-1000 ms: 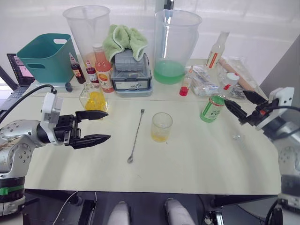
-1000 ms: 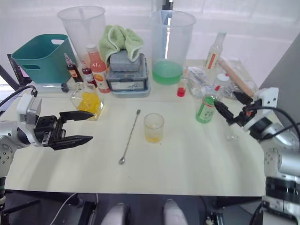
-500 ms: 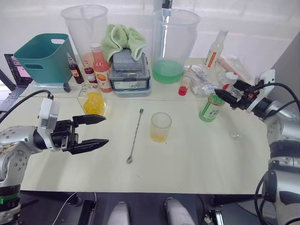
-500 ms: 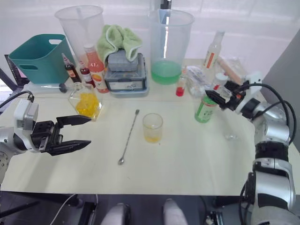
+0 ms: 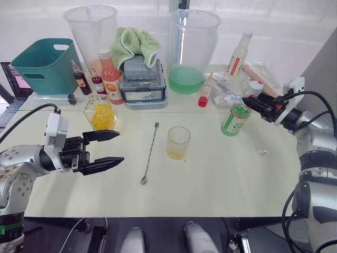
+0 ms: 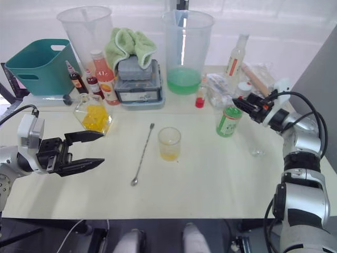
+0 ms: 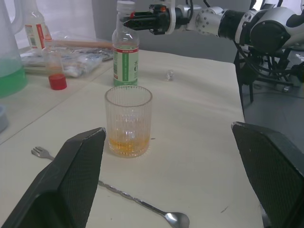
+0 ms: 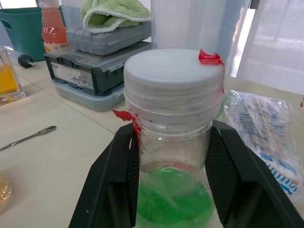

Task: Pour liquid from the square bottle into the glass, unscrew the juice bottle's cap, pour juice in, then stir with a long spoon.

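Landmark = the glass [image 5: 178,143], mid-table, thin layer of yellow liquid in the bottom, so the first pour looks done.

Nearest the robot: left gripper [image 5: 107,148], well to the glass's left, fingers spread wide, holding nothing, hovering over bare tabletop [image 5: 210,190]. Long spoon [image 5: 150,154] lies just left of the glass, bowl end toward the robot, handle running away toward the back; it's between left gripper & glass, so the left arm is the nearer one for stirring later.

Right of the glass, slightly further back: juice bottle [image 5: 235,117], upright, white cap [image 8: 173,80] on. Right gripper [image 5: 250,103] comes in from the bottle's right, fingers level w/ the neck. In the right wrist view its fingers [image 8: 114,185] flank the neck just under the cap, one each side; contact not certain, looks closed round the neck or nearly. Bottle's long axis vertical, gripper axis horizontal, so the uncapping step likely needs a grip higher, on the cap itself.

Behind-left of the glass: square bottle [image 5: 102,113], upright, yellow inside.
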You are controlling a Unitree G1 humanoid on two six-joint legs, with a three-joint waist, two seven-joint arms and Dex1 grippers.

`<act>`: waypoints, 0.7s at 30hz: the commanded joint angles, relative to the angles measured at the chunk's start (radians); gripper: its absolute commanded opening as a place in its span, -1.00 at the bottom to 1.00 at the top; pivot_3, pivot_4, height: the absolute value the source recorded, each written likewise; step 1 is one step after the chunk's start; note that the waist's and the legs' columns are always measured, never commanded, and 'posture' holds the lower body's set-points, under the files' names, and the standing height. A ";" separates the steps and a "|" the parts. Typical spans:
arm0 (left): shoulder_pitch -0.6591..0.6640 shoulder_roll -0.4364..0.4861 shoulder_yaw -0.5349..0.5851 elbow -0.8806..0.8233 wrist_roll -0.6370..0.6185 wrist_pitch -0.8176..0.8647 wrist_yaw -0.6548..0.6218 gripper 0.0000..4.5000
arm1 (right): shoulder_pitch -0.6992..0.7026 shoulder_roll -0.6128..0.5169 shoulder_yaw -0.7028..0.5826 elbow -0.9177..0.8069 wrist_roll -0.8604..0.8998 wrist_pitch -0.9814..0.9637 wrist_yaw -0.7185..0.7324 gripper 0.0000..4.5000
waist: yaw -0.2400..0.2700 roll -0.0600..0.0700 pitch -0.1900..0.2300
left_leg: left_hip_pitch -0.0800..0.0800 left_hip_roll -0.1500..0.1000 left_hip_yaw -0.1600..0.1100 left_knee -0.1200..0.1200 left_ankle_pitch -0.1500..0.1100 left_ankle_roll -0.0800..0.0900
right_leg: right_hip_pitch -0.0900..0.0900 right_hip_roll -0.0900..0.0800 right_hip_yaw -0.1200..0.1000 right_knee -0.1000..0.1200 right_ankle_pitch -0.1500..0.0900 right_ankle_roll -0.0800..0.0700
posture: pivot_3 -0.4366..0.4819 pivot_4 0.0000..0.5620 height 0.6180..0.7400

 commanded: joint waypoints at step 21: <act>-0.162 -0.020 -0.173 0.157 0.082 -0.075 -0.144 1.00 | 0.487 -0.060 -0.046 -1.435 0.604 0.698 -0.230 -0.37 | 0.006 0.008 0.005 | -0.002 0.000 -0.001 0.001 0.000 0.000 | -0.001 0.001 0.000 0.000 -0.005 0.008 | -0.05 -0.47 0.80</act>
